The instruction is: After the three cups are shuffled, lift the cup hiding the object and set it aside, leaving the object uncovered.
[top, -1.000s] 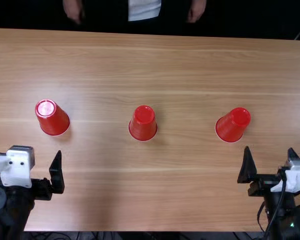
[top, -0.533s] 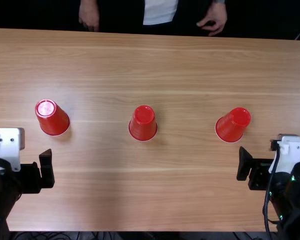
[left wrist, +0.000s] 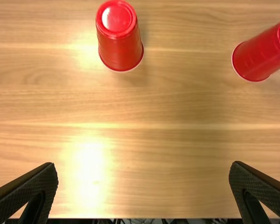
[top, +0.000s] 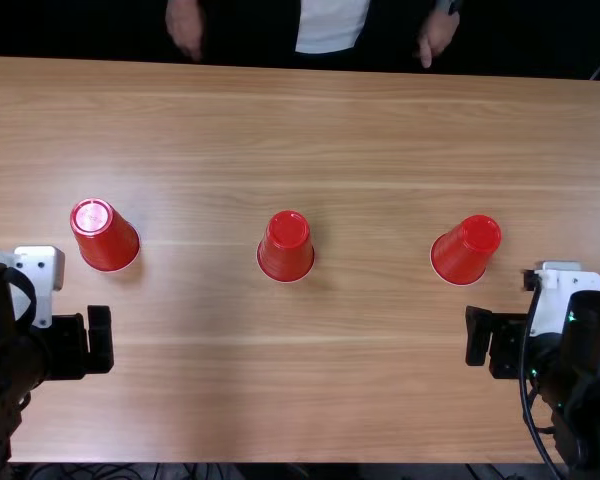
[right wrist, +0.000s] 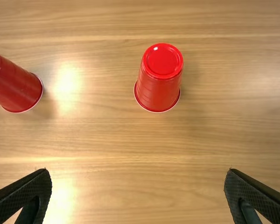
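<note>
roughly ahead of left end effector, left cup, apart

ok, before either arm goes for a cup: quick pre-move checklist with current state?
1. Three red cups upside down, rims on the table: ok. They are the left cup, middle cup and right cup.
2. Cups set well apart, room to grasp each: ok.
3. Left gripper open and empty: ok.
4. Right gripper open and empty: ok.
5. Both grippers on the near side of the row, touching no cup: ok.
6. Which cup hides the object: cannot tell; nothing shows under any rim.
</note>
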Controlling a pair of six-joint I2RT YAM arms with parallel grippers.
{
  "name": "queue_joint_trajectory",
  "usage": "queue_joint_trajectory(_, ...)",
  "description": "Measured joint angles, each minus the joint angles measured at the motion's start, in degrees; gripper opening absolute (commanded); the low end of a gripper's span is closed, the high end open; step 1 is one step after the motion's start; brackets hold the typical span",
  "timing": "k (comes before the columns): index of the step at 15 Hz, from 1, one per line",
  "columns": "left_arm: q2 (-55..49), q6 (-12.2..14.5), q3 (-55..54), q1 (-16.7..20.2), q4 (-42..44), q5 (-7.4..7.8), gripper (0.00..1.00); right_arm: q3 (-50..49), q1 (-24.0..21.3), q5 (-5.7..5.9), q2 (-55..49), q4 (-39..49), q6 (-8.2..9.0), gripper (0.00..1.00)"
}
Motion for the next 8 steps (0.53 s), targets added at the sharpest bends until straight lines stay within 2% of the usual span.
queue_joint_trajectory(2,1.53,-0.02,0.0,0.0,-0.22,0.0,1.0,1.88,1.09,-0.2,2.71,-0.15,0.04,1.0)
queue_joint_trajectory(4,2.99,0.02,0.02,0.0,-0.57,0.0,1.0,5.2,4.15,-0.76,5.64,-0.11,0.07,1.0)
queue_joint_trajectory(8,3.78,0.02,0.37,0.0,-0.68,0.04,1.0,12.37,10.97,-1.09,14.08,1.7,0.13,1.0)
